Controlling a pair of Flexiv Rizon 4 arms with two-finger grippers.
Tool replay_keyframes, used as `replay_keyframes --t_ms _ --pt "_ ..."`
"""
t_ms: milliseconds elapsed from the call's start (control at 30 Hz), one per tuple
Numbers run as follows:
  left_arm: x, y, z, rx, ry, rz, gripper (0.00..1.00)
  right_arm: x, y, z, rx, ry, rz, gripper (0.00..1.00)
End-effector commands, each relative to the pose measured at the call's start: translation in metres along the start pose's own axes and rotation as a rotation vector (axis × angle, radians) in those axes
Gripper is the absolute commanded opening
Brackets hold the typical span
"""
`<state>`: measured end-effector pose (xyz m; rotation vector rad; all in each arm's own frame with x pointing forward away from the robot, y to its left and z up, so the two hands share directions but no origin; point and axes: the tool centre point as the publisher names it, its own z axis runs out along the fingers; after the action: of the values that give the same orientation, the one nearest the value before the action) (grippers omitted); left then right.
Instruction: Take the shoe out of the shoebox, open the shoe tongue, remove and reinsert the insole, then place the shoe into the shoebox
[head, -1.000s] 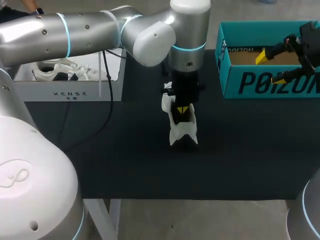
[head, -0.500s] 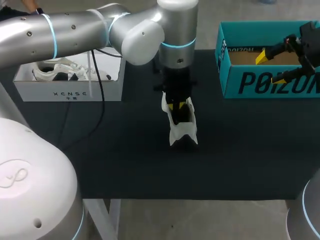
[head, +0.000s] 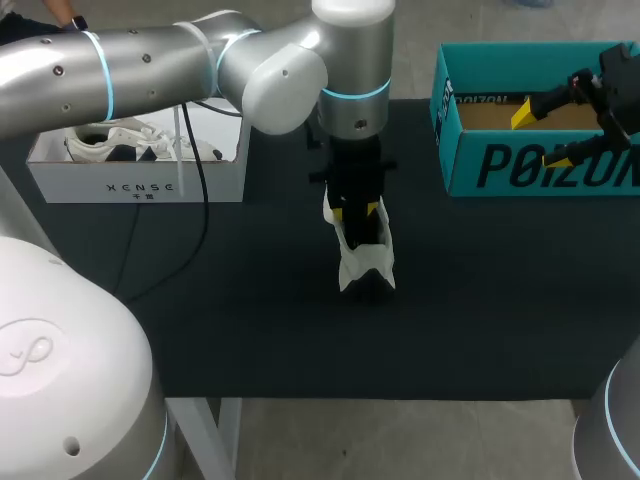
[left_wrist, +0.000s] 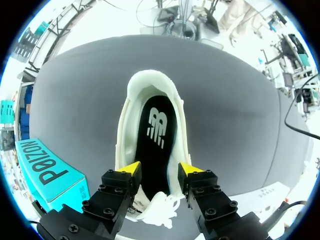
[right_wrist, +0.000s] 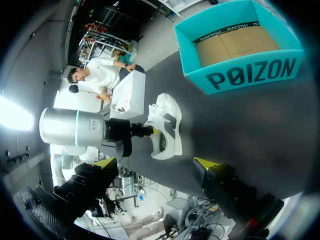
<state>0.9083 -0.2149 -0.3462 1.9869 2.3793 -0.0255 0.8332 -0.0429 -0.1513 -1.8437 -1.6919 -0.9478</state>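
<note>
Left gripper (left_wrist: 160, 169) hangs spread over the white sneaker (left_wrist: 129, 131), black insole (left_wrist: 156, 145) showing inside; I see my right gripper (right_wrist: 156, 163) wide apart near the teal cardboard shoebox (right_wrist: 250, 75).

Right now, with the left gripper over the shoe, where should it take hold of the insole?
Probably the heel end of the insole, coming straight down through the open collar of the shoe. That end lies bare, while its front runs under the laces beneath the left gripper.
</note>
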Motion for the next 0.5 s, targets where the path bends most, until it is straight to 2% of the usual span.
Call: replay_keyframes --t_ms 33,100,233,400,467,500 --pt "-0.0026 -0.0011 0.0027 0.033 -0.023 0.023 0.51 0.0001 0.0005 0.0005 0.001 -0.004 0.002 1.00" --pt "-0.0031 -0.0023 0.0060 0.029 -0.004 0.033 0.62 0.0001 0.0005 0.0005 0.001 -0.004 0.002 1.00" --pt "-0.0037 -0.0038 0.0092 0.037 -0.002 0.038 0.60 0.0001 0.0005 0.0005 0.001 -0.004 0.002 1.00" --pt "-0.0034 -0.0003 0.0092 0.024 -0.009 0.029 0.67 0.0001 0.0005 0.0005 0.001 -0.004 0.002 1.00" --pt "-0.0042 0.0011 0.0089 0.021 -0.014 0.030 0.81 0.0001 0.0005 0.0005 0.001 -0.004 0.002 1.00" --pt "-0.0050 0.0017 0.0087 0.023 -0.021 0.033 0.84 0.0001 0.0005 0.0005 0.001 -0.004 0.002 1.00"
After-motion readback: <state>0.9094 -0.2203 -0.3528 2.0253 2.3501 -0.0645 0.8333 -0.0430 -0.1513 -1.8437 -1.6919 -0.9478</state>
